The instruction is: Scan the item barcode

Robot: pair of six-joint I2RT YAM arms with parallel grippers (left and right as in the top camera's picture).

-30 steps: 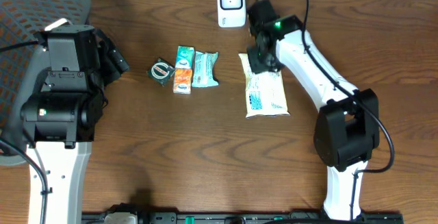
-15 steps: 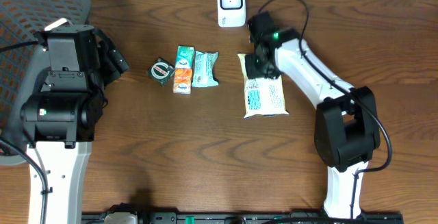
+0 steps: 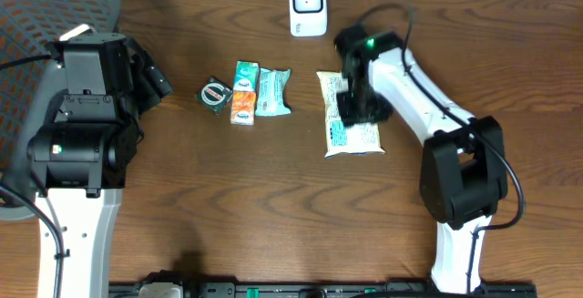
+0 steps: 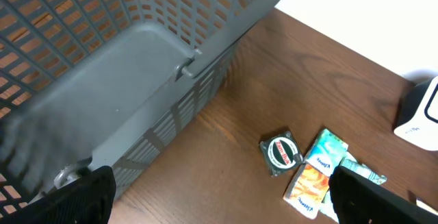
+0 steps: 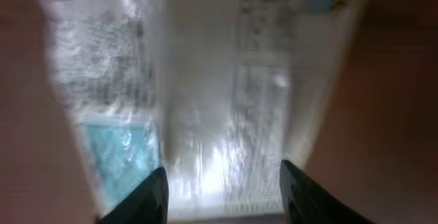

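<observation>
A white snack packet [image 3: 352, 138] with blue print lies flat on the wooden table, right of centre. My right gripper [image 3: 353, 107] hovers over its upper half, pointing down. In the right wrist view the packet [image 5: 226, 80] fills the frame, blurred, and the right gripper [image 5: 222, 196] is open, with its dark fingertips [image 5: 144, 196] apart above the wrapper. The white scanner [image 3: 308, 6] stands at the table's back edge. My left gripper [image 3: 155, 79] rests open at the far left beside the basket, holding nothing, and shows in its own wrist view too [image 4: 219, 200].
A square dark green packet with a round label, an orange and teal tissue pack [image 3: 243, 92] and a teal packet [image 3: 272, 92] lie in a row left of the white packet. A grey mesh basket [image 4: 137, 59] sits at the table's left end.
My right gripper has moved from the packet's back end near the scanner toward the front, over the packet's middle. The packet has shifted slightly. The left arm is still.
</observation>
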